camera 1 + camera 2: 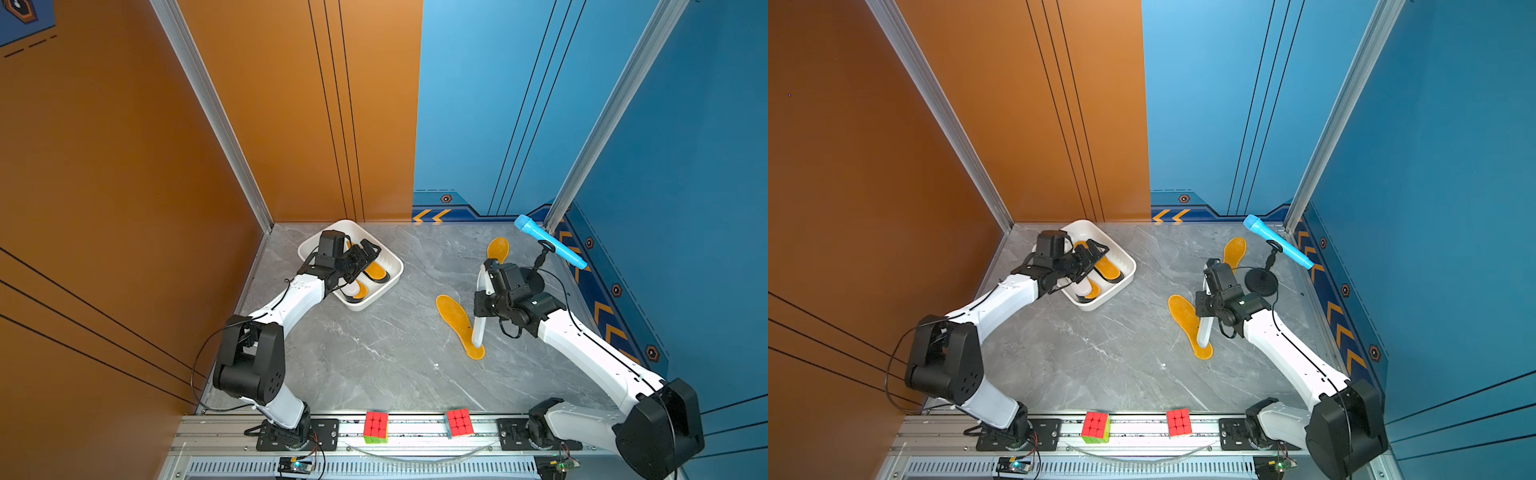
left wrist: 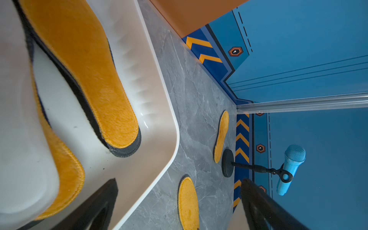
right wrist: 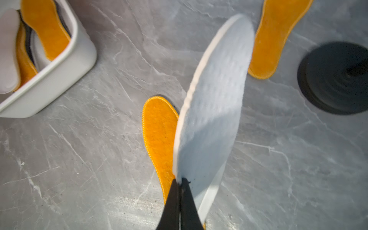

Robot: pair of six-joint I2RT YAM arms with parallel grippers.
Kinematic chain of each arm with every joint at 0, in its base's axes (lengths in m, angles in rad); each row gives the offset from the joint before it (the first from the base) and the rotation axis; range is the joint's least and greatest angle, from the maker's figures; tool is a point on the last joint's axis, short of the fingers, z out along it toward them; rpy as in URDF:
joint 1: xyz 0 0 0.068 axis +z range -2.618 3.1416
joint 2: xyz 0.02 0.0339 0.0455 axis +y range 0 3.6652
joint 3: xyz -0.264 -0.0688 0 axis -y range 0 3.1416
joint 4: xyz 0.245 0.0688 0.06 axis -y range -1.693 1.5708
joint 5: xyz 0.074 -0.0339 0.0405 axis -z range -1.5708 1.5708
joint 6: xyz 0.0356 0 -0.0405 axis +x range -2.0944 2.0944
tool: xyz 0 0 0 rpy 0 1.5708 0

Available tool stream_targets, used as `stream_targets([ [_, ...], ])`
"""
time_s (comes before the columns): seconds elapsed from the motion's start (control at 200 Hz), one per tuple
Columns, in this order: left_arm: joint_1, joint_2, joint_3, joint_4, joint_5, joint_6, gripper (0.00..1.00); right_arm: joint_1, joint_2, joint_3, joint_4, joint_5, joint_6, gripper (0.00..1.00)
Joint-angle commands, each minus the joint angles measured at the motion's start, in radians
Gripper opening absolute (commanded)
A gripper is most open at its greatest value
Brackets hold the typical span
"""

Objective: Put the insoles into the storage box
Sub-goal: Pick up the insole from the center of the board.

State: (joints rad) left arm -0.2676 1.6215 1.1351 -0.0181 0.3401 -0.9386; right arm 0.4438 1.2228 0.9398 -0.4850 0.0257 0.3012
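The white storage box [image 1: 371, 302] [image 1: 1105, 300] stands at the back left. It holds several insoles: an orange one [image 2: 83, 69] lies on a dark grey one [image 2: 127, 152], beside a white one [image 2: 23, 169]. My left gripper [image 2: 179, 180] [image 1: 366, 252] hovers open over the box with nothing in it. My right gripper [image 3: 180, 181] is shut on the edge of a white insole [image 3: 215, 109] [image 1: 479, 330], held tilted above the table. Under it lies an orange insole [image 1: 454, 316] [image 3: 159, 129]. Another orange insole [image 1: 498, 248] [image 3: 274, 35] lies farther back.
A blue microphone [image 1: 548, 241] on a black stand with a round base [image 1: 535, 279] stands right behind my right wrist, near the blue wall. Two Rubik's cubes [image 1: 376, 426] [image 1: 459, 423] sit on the front rail.
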Motion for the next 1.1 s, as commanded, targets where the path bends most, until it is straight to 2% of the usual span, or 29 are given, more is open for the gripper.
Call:
stream_targets([
  [0.0,-0.046,0.030,0.068,0.063,0.027,0.026,0.98,0.062,0.028,0.069,0.102,-0.001,-0.089,0.00],
  [0.19,-0.116,0.042,0.155,0.072,0.002,0.080,0.98,0.205,0.176,0.207,0.098,0.081,-0.212,0.00],
  [0.345,-0.136,0.038,0.129,0.072,-0.027,0.083,0.99,0.300,0.293,0.297,0.086,0.115,-0.272,0.00],
  [0.636,-0.145,0.014,0.044,0.101,-0.051,0.056,0.98,0.354,0.379,0.364,0.093,0.093,-0.295,0.00],
  [0.896,-0.155,0.040,0.050,0.118,-0.025,0.047,0.88,0.355,0.392,0.379,0.092,0.089,-0.303,0.00],
  [0.931,-0.156,0.045,0.054,0.119,-0.022,0.045,0.81,0.354,0.392,0.382,0.092,0.088,-0.304,0.00],
  [1.091,-0.163,0.065,0.071,0.119,-0.016,0.040,0.68,0.355,0.398,0.396,0.092,0.082,-0.310,0.00],
])
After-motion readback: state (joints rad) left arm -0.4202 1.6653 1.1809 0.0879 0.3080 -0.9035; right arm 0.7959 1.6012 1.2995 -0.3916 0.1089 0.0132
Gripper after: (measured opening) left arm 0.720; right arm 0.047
